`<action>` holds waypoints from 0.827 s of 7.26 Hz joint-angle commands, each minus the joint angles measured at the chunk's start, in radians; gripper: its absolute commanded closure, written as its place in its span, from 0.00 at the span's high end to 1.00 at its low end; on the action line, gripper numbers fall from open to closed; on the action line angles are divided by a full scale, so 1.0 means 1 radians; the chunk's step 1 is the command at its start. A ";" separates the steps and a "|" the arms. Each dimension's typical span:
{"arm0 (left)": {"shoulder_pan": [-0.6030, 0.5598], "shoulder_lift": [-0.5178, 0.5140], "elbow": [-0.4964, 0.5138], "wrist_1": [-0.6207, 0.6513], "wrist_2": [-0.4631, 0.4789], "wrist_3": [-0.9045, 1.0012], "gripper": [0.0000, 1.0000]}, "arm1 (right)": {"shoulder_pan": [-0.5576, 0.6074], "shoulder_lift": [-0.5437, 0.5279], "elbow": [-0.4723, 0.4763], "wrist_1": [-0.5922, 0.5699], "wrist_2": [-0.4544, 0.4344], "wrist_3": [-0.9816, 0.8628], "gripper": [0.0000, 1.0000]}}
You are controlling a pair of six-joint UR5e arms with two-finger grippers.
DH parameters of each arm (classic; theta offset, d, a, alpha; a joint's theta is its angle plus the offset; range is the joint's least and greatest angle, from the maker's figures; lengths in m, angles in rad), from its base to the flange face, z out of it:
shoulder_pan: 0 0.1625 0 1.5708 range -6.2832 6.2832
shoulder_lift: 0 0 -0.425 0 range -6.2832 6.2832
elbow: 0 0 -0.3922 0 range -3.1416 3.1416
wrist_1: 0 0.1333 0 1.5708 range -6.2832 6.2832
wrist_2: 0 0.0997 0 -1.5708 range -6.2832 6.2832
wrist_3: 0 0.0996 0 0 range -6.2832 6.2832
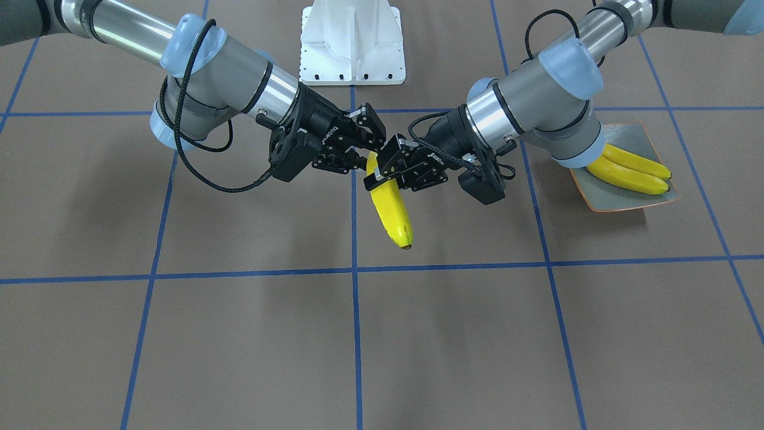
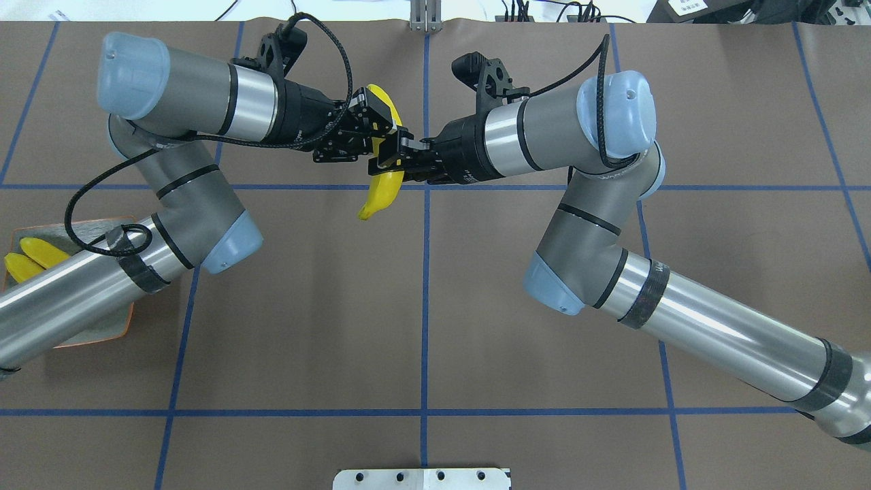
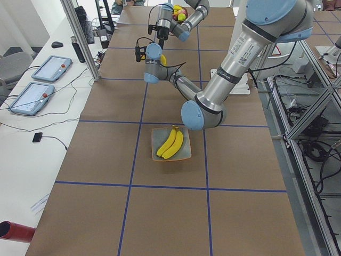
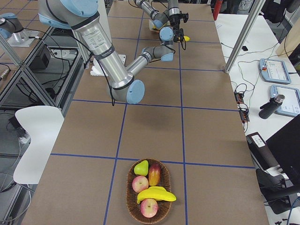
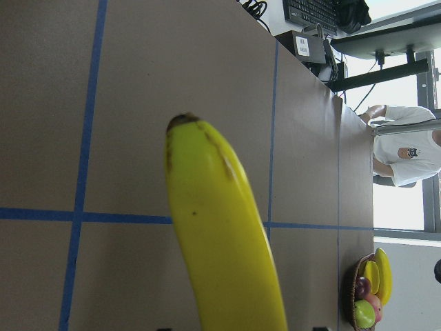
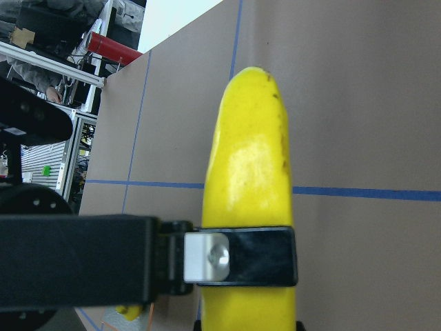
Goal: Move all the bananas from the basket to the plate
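The right side view shows me the basket (image 4: 127, 192), at 6 o'clock on the table (image 4: 211, 140), with the fourth banana (image 4: 157, 194) lying across other fruit (image 4: 140, 183). The left side view gives the plate (image 3: 184, 153) whole, with two bananas (image 3: 171, 144) side by side on it. Overhead, the left arm (image 2: 68, 299) covers most of that plate, and in the front view the same arm hides its 10 o'clock part.

Mid-table, the held banana (image 1: 391, 206) hangs clear of the surface between both grippers, its dark tip toward 5 o'clock in the front view. The right gripper (image 1: 370, 149) is clenched on it: in its wrist camera I see its own tips as dark slivers tight against both sides of the fruit at 6 o'clock. That same camera shows one finger (image 6: 265, 256) of the left gripper (image 1: 384, 164) lying across the held banana. The left wrist camera gives the fruit running up from 6 o'clock to its tip. Whether the left gripper is squeezing or merely straddling, I cannot tell. The end of the held banana between the two grippers is hidden in the front view.
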 commanded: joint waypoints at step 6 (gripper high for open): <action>-0.216 0.237 -0.072 0.105 -0.186 -0.024 0.00 | 0.096 -0.316 0.202 0.001 -0.018 -0.003 1.00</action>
